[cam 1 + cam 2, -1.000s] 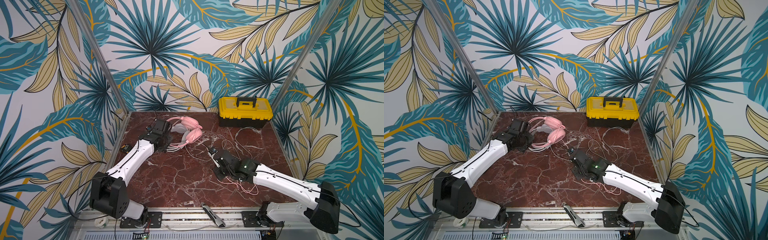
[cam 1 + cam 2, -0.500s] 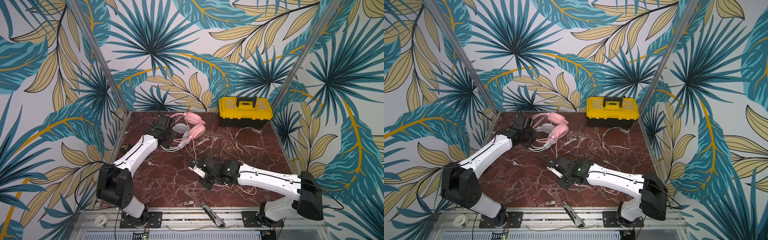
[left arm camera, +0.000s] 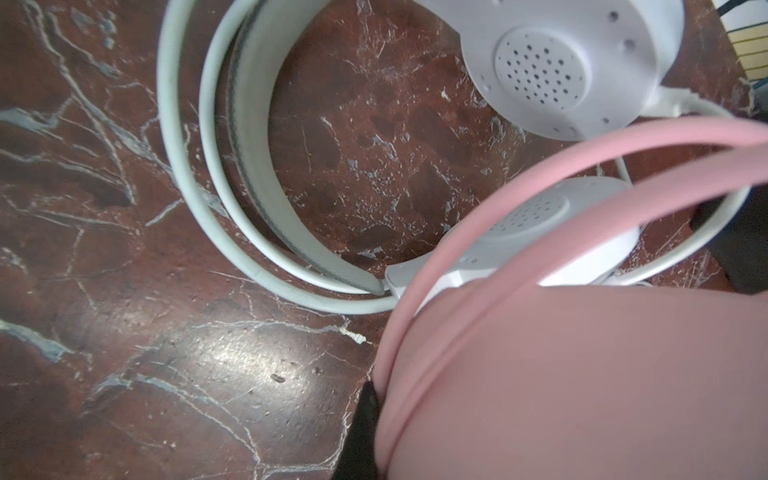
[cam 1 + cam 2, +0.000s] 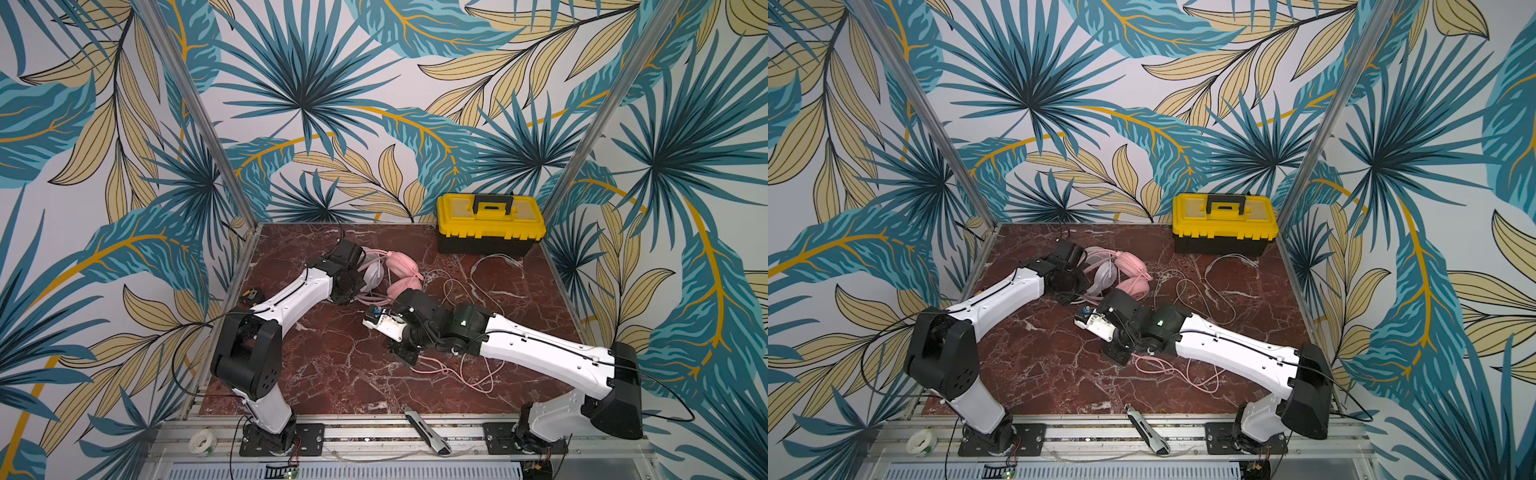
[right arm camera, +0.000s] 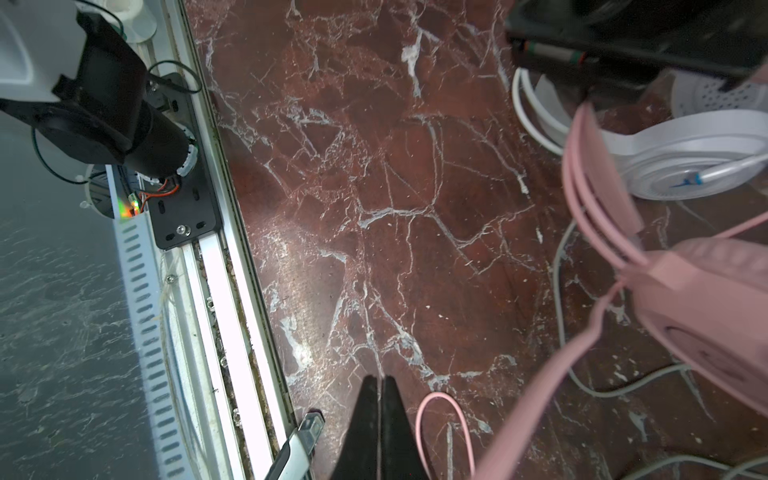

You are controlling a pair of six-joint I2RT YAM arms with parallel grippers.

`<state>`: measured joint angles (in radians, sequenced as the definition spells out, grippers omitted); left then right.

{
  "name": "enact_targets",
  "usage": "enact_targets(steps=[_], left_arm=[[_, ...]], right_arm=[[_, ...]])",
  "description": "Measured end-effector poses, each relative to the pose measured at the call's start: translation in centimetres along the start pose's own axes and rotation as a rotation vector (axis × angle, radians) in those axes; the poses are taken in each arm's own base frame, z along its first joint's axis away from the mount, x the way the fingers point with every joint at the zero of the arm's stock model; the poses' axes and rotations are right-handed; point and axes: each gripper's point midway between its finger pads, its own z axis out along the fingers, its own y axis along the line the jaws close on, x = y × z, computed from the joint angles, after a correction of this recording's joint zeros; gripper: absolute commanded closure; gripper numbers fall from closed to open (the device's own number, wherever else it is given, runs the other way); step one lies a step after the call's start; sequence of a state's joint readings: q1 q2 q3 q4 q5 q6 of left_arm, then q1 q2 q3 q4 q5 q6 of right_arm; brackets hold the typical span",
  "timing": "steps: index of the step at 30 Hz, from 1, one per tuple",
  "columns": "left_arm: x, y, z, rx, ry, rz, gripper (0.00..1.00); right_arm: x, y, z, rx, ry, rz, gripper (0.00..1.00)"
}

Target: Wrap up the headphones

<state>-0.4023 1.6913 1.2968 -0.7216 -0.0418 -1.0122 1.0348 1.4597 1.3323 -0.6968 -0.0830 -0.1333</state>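
Swung toward nine o'clock, the right gripper point(image 5: 380, 399) sits pinched shut, empty, beside the thin pink cable point(image 5: 440, 396); the left gripper point(image 4: 352, 287) clamps the all-pink over-ear headset point(image 4: 401, 267) at eleven o'clock, its band liable to snag the white grey-lined headset point(image 4: 374, 273).

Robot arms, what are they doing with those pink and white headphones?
They are meant to wrap up the headphones. The left gripper is shut on the band of the pink headphones, right next to the white headphones on the marble table. The right gripper is shut too, low over the table beside a loop of the pink cable; whether it pinches any cable is unclear. The pink cable and the white cable lie loose, not yet wrapped.
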Motion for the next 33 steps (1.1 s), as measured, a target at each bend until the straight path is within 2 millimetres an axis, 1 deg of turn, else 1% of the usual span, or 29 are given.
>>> enact_targets(steps=[3,6,11,15,22,24,29,33], left_arm=[[0.5,0.0,0.0,-0.005,0.013,0.046,1.0],[1.0,0.0,0.0,-0.011,0.027,0.093,1.0],[1.6,-0.4,0.1,-0.023,0.045,0.156,1.0],[1.8,-0.9,0.0,-0.026,0.049,0.2,1.0],[1.9,-1.6,-0.5,-0.022,0.044,0.269,1.0],[1.9,-1.6,-0.5,-0.021,0.046,0.285,1.0],[2.2,-1.6,-0.5,-0.015,0.055,0.345,1.0],[2.5,-1.8,-0.5,0.0,0.072,0.395,1.0]], right_arm=[[-0.8,-2.0,-1.5,0.026,-0.029,0.001,1.0],[-1.1,-3.8,-2.7,0.049,-0.034,0.0,1.0],[-1.6,-6.1,-4.1,0.066,-0.032,-0.018,1.0],[-2.5,-6.6,-3.6,0.045,-0.016,-0.062,1.0],[-3.3,-6.9,-2.5,-0.007,-0.008,-0.095,1.0],[-3.1,-7.6,-2.5,-0.002,-0.008,-0.089,1.0],[-2.6,-10.7,-2.9,0.089,0.01,-0.099,1.0],[-2.4,-12.4,-2.5,0.153,0.034,-0.147,1.0]])
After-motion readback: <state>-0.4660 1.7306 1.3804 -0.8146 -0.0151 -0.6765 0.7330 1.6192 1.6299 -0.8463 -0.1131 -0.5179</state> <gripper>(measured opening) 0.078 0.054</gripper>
